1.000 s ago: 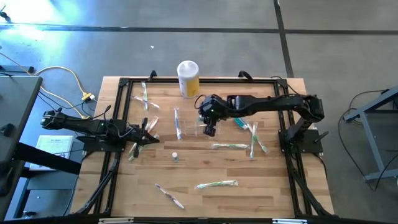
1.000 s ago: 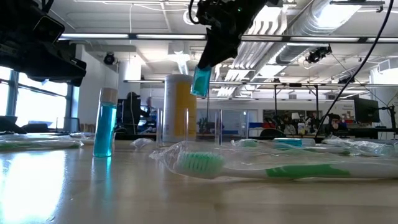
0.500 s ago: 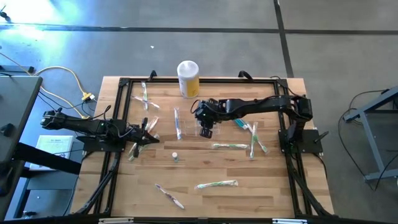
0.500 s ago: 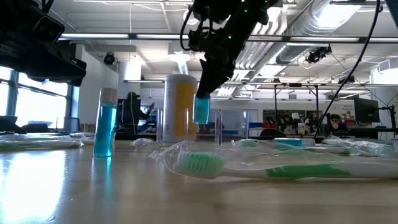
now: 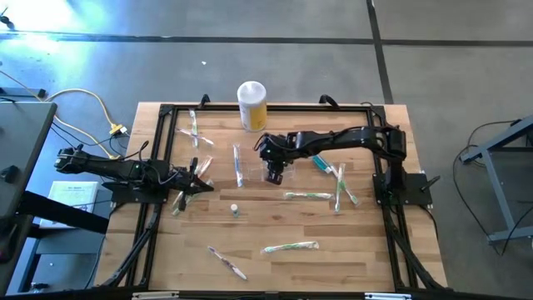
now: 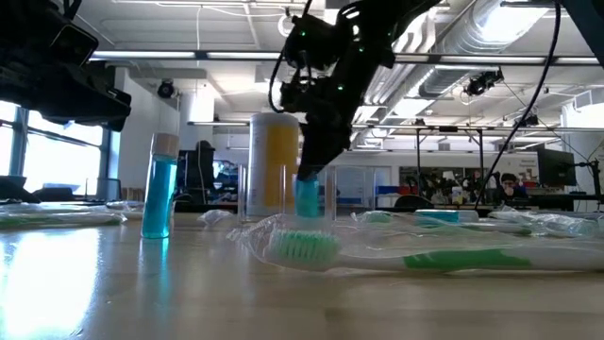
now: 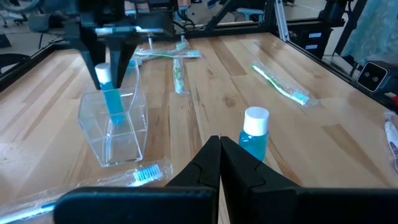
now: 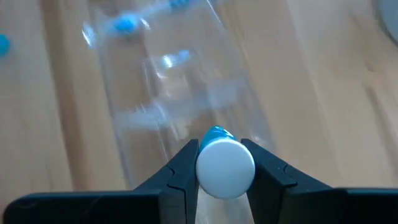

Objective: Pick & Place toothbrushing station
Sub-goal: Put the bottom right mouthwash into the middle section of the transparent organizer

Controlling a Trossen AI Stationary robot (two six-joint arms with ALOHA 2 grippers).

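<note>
Wooden tabletop (image 5: 275,225) with a black frame carries the scattered kit. Right arm reaches over the middle; right pincer (image 5: 276,171) grips a small blue tube with white cap (image 7: 109,93) upright, its lower end inside the clear holder (image 7: 115,127), which stands near tabletop centre. Left arm lies low at the left edge, left pincer (image 7: 219,152) closed and empty. Yellow canister with white top (image 5: 251,104) stands at the far edge, behind the holder. Wrapped toothbrushes lie flat around: a green one (image 5: 306,196) just right of the holder, another green one (image 5: 290,247) nearer the front. A second blue tube (image 7: 254,132) stands upright just ahead of the left pincer.
</note>
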